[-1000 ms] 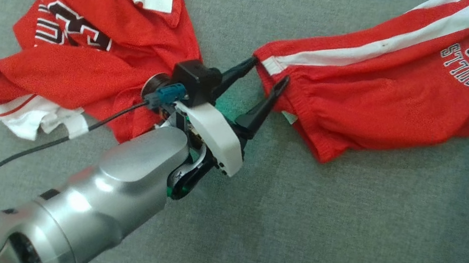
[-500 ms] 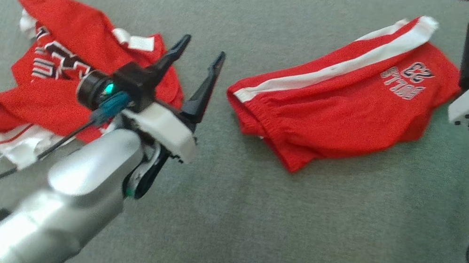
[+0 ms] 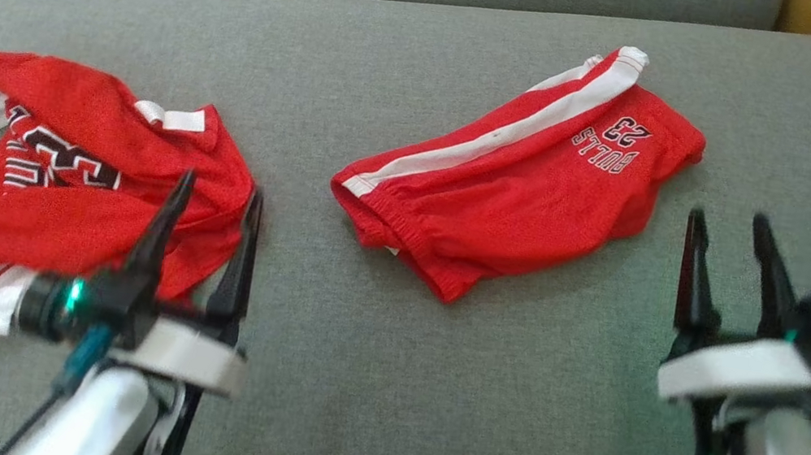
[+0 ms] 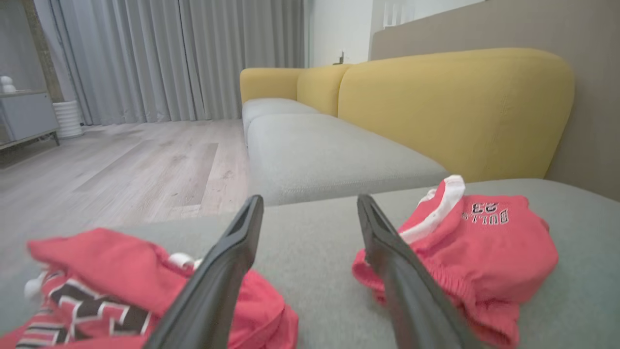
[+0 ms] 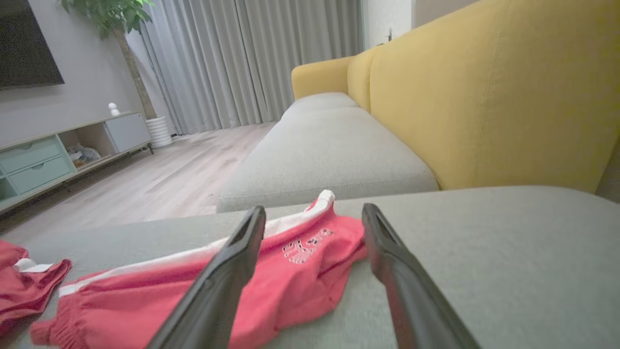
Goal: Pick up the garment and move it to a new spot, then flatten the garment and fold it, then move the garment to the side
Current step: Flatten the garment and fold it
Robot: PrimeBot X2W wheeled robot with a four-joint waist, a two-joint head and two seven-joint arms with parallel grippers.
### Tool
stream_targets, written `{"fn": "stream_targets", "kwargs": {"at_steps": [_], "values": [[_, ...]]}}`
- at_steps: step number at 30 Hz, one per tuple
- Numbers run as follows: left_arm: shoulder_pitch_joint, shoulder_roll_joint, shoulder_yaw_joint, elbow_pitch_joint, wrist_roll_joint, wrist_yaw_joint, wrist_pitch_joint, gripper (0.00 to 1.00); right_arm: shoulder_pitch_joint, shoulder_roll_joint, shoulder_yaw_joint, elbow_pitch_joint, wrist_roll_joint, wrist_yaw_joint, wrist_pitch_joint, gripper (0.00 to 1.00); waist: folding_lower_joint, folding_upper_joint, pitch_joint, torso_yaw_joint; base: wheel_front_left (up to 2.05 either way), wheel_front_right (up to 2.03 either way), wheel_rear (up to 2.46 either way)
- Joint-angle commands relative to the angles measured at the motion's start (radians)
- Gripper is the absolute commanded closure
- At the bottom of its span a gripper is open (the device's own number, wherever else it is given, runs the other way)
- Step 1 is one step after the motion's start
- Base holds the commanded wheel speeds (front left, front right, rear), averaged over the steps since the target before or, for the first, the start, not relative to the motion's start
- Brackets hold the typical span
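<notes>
Both your claws stand open and empty. The left gripper [image 3: 223, 185] hangs by the right edge of the crumpled jersey [image 3: 89, 199] at the left of the cushion [image 3: 379, 388]. The right gripper [image 3: 728, 217] is near the shorts [image 3: 511, 187], which lie mid-cushion. Both garments look light, limp and slightly slick, so they will likely sag and bunch. Pinch a hem or the waistband, not a loose fold.

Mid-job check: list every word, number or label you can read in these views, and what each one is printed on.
"BULLS": on the red shorts, near one leg end, upside down in the head view.
"23": on the same shorts, right next to "BULLS".
Large black-and-white characters on the crumpled red jersey: folded over, not readable.
White label on the jersey: no print can be made out.
</notes>
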Motion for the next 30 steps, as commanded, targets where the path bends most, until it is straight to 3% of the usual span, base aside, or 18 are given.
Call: {"fn": "stream_targets", "kwargs": {"at_steps": [1,7,11,15,24,30], "values": [[0.006,0.005,0.072,-0.032,0.028,-0.009,-0.006,0.00,0.010,0.023,0.004,-0.068,-0.021,-0.001,-0.011,0.00,0.0003,0.0000,0.002,-0.005,0.00,0.00,0.00],[0.086,-0.069,0.183,-0.039,0.101,-0.087,-0.006,0.00,0.085,0.059,-0.004,-0.128,-0.076,-0.001,-0.011,0.00,0.0003,0.0000,0.037,0.012,0.00,0.00,0.00],[0.070,-0.102,0.216,-0.033,0.146,-0.133,-0.006,0.00,0.005,0.049,-0.024,-0.106,-0.092,-0.001,0.012,0.00,0.0003,0.0000,0.076,0.034,0.00,0.00,0.00],[0.041,-0.137,0.232,-0.026,0.182,-0.173,-0.006,0.00,-0.124,0.013,-0.085,-0.052,-0.104,-0.001,0.101,0.00,0.0003,0.0000,0.130,0.070,0.00,0.00,0.00],[-0.005,-0.197,0.256,-0.004,0.240,-0.236,-0.006,0.00,-0.400,-0.054,-0.306,0.212,-0.208,-0.001,0.358,0.00,0.0003,0.0000,0.235,0.164,0.00,0.00,0.00],[-0.018,-0.218,0.265,0.006,0.262,-0.258,-0.006,0.00,-0.483,-0.076,-0.389,0.363,-0.321,-0.001,0.439,0.00,0.0003,0.0000,0.263,0.198,0.00,0.00,0.00]]}}
